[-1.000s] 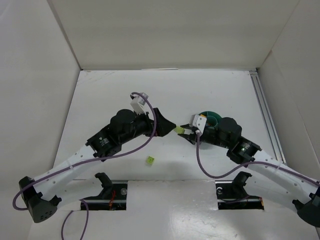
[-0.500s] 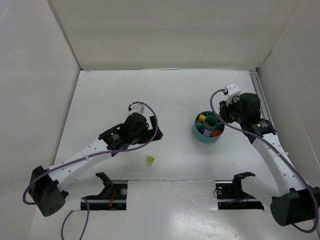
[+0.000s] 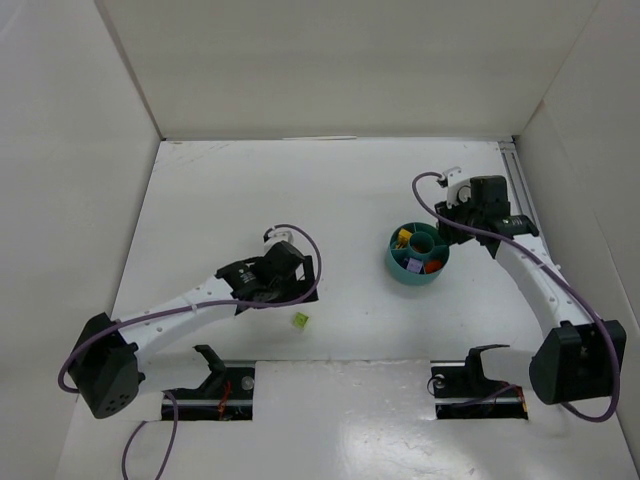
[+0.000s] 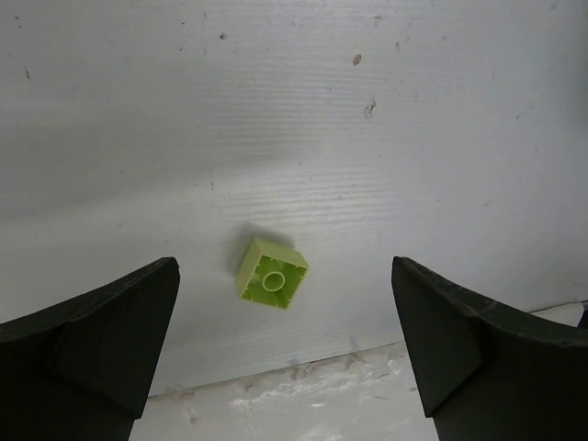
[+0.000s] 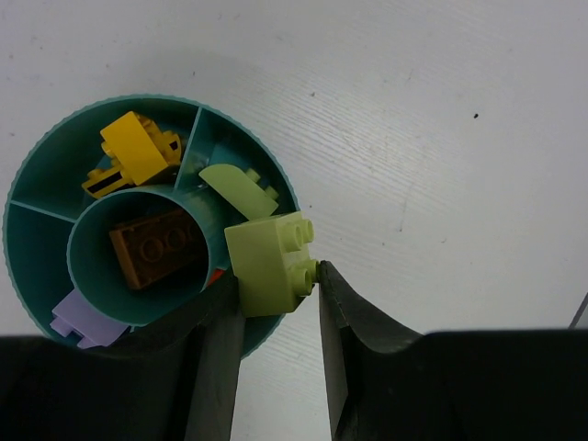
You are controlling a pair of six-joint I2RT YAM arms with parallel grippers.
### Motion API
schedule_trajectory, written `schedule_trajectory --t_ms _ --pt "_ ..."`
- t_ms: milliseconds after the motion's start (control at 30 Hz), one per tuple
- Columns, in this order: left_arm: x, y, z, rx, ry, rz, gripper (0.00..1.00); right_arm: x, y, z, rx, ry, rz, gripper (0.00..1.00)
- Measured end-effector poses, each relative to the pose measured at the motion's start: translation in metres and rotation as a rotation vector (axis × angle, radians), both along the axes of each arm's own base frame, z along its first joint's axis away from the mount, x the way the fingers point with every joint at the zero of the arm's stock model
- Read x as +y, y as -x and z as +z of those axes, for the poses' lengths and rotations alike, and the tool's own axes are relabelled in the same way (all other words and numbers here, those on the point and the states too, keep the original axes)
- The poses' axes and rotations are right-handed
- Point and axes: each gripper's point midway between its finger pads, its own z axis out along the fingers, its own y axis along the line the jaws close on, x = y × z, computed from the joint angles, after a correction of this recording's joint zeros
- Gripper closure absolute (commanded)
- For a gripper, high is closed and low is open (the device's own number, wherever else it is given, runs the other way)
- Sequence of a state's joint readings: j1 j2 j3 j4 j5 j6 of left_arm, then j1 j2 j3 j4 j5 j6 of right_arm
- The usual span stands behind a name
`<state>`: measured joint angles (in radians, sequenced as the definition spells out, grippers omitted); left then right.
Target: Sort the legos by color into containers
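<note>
Lime green brick [image 5: 266,262] sits clenched in the right tool [image 5: 276,276], just above the rim of the teal bowl [image 5: 32,253], beside the compartment holding another lime piece [image 5: 237,191]. Over a loose lime brick [image 4: 272,273] lying alone on the worktop [image 4: 367,138], the left tool [image 4: 285,268] hangs with fingers spread wide.

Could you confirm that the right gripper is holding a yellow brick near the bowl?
Not quite: the right wrist view shows the right gripper holding a lime brick, not a yellow one, near the bowl.
</note>
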<state>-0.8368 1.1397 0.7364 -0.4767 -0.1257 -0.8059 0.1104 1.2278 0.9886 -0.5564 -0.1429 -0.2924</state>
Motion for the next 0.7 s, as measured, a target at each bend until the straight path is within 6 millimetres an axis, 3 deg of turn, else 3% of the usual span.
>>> schedule_trajectory --t_ms 333,467,700 --pt "0.004 0.011 -0.012 0.041 -0.015 -0.014 0.0 0.008 0.001 -0.012 0.046 -0.026 0.035 0.8" --pt "0.003 0.015 -0.014 0.049 -0.015 -0.021 0.0 0.009 0.001 -0.014 0.052 -0.028 0.037 0.68" --pt "-0.001 0.021 -0.015 0.057 -0.008 -0.036 0.01 0.009 0.001 -0.014 0.053 -0.028 0.037 0.59"
